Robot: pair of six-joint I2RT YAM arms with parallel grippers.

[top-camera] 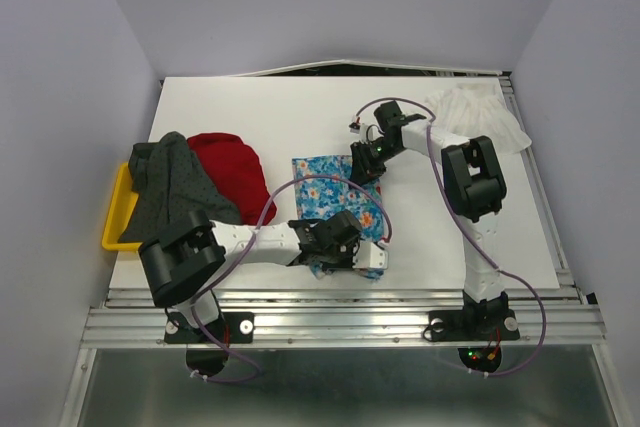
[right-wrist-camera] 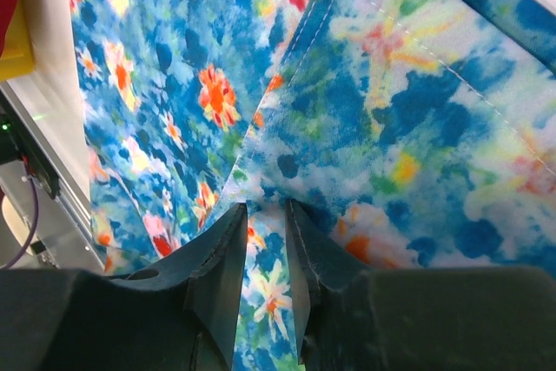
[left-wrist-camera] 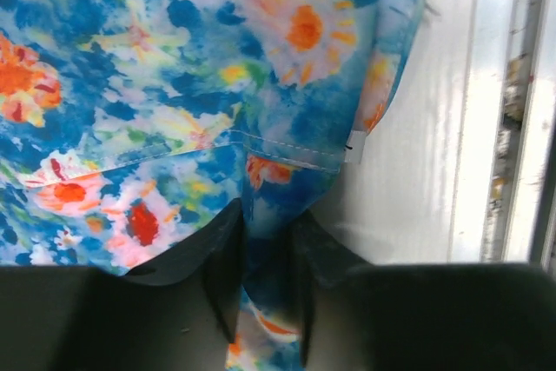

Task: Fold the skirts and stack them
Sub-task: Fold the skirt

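Observation:
The blue skirt with red-and-white flowers [top-camera: 330, 197] lies mid-table and fills both wrist views [left-wrist-camera: 174, 84] [right-wrist-camera: 365, 84]. My left gripper [top-camera: 335, 244] is shut on its near edge, a fold of cloth pinched between the fingers [left-wrist-camera: 269, 219]. My right gripper [top-camera: 366, 162] is shut on its far part, in from the edge, cloth also between its fingers [right-wrist-camera: 266, 213]. The plain red skirt [top-camera: 232, 167] lies to the left. The dark grey dotted skirt [top-camera: 175, 187] drapes over the tray and the red skirt's edge. The thin white skirt [top-camera: 480, 115] lies at the far right.
A yellow plastic tray [top-camera: 117, 219] sits at the table's left edge, mostly under the grey skirt; its corner shows in the right wrist view [right-wrist-camera: 13, 41]. The metal rail [top-camera: 340, 297] [left-wrist-camera: 521, 128] runs along the near edge, close to my left gripper.

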